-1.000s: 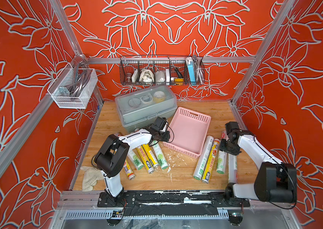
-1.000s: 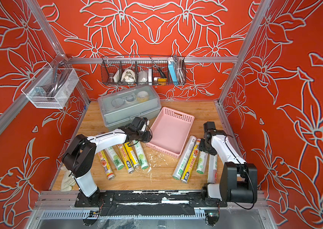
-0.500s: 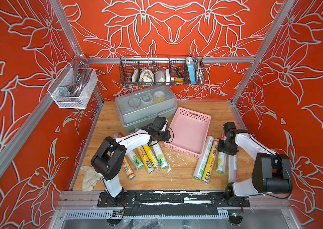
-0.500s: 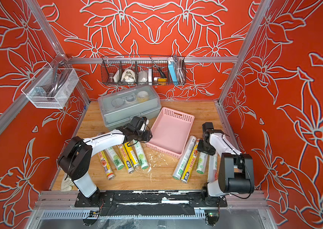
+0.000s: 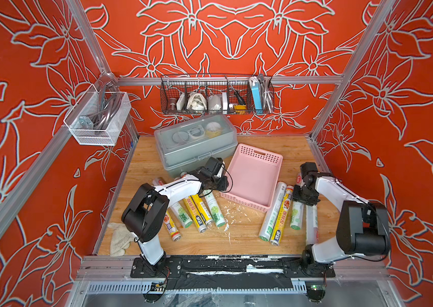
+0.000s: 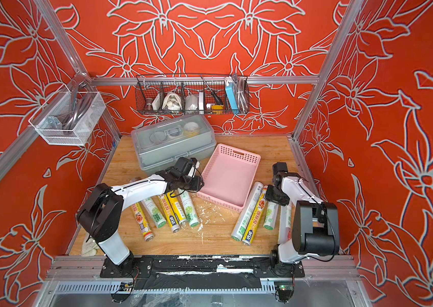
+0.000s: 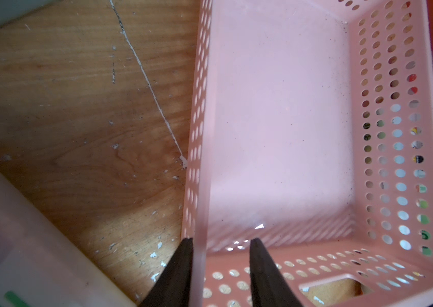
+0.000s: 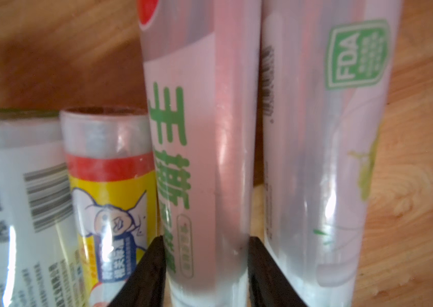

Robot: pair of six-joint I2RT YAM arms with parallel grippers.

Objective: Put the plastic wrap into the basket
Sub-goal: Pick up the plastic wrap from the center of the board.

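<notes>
Pink perforated plastic forms the basket (image 5: 259, 155), which is set askew at mid-table; all the plastic wrap in view is laid outside it on the boards. Several rolls (image 5: 196, 212) are fanned beside its left front corner, and further rolls (image 5: 273, 212) are lined up along its right side. A grey lidded box (image 5: 196, 156) is placed just behind, and round shapes are made out through its lid. A black wire basket (image 5: 166, 90) is hung on the back rail and is filled with small items, a screwdriver among them. A white mesh basket (image 5: 95, 135) on the left wall is filled with grey hose.

In both top views the left gripper (image 5: 222, 186) is found at the basket's left wall with its tips hidden. Only in the left wrist view are its fingers (image 7: 175, 273) shown clamped astride that wall, one outside and one inside. The right gripper (image 5: 301, 196) is held low over the right-hand rolls. Only in the right wrist view is it shown closed on a white-green roll (image 8: 204, 133), both fingertips (image 8: 148, 271) laid against its sides.

The table (image 5: 236, 236) is made of pale wood and is strewn with white flecks; a cloth (image 5: 119, 239) is seen at its front left corner. The cell is walled in red panels printed with white flower outlines.
</notes>
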